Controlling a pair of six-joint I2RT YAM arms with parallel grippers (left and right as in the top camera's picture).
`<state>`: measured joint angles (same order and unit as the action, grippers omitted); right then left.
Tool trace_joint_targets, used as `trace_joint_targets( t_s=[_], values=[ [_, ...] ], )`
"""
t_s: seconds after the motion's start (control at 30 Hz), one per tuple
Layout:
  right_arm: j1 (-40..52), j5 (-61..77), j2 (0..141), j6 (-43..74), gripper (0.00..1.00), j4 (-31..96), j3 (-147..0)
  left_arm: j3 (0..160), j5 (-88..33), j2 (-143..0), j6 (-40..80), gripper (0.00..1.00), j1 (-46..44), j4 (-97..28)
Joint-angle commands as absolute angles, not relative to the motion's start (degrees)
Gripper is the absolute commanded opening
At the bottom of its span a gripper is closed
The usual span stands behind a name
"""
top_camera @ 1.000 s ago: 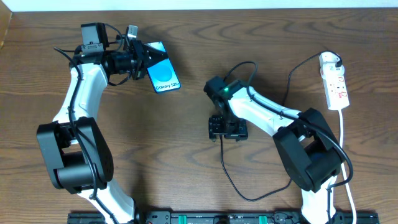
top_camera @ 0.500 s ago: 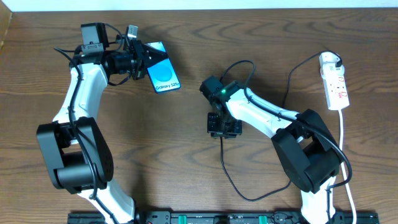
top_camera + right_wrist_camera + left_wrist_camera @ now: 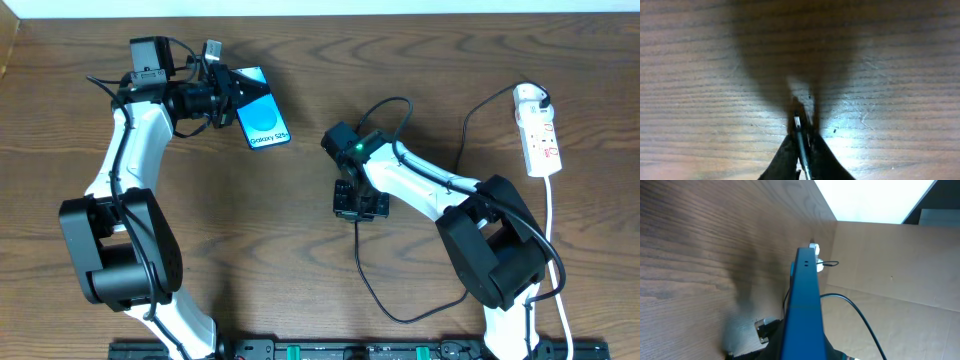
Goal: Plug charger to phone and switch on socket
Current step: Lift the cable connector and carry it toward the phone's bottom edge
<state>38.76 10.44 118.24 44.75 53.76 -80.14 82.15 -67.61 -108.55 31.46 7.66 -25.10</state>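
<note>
The right end effector point(image 3: 360, 206) points down at the table point(image 3: 290, 260), its fingers closed narrow on the charger point(image 3: 361, 278). In the right wrist view the small plug tip point(image 3: 797, 121) pokes out just beyond the fingertips, close above the wood. The thin black cable trails away behind the end effector in a loose loop and runs off toward the white adapter point(image 3: 530, 97), seated in the socket point(image 3: 540, 135) well off to its right side.

The cable looks light and floppy, so a hold right behind the stiff plug tip seems best for aiming.

The left end effector point(image 3: 222, 96), well apart across the table, is clamped on one end of the phone point(image 3: 263, 121), held roughly flat with the blue screen facing up. The phone looks rigid, smooth and probably slippery, with breakable glass.
</note>
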Motion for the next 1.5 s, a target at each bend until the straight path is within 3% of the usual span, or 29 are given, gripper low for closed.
trace_joint_targets(
  t_s=[0.0,0.13,0.37,0.63,1.0,1.2,1.47],
  values=[
    [39.09,11.88,119.28,45.41,0.01,53.32,-80.25,81.93,-69.87,-107.68,31.07,0.07,7.64,-24.80],
    [37.41,21.50,119.13,44.99,0.01,48.31,-80.55,81.93,-69.91,-107.68,31.09,0.07,7.64,-24.82],
    [25.23,62.48,119.04,28.93,0.01,33.15,-82.08,81.93,-70.85,-107.68,31.86,0.07,7.64,-20.97],
    [17.21,82.00,119.04,28.32,0.01,9.63,-82.08,81.93,-74.17,-107.68,44.56,0.07,7.64,-3.31],
    [19.25,89.49,119.04,30.70,0.01,-5.50,-82.08,81.93,-73.91,-107.68,64.45,0.07,5.32,26.41],
    [21.78,89.49,119.04,31.24,0.01,-8.19,-82.08,81.93,-71.90,-107.68,64.25,0.07,2.20,27.35],
    [22.70,88.55,119.04,41.36,0.01,-23.83,-82.08,81.93,-71.33,-107.68,63.70,0.08,1.56,27.33]
  ],
)
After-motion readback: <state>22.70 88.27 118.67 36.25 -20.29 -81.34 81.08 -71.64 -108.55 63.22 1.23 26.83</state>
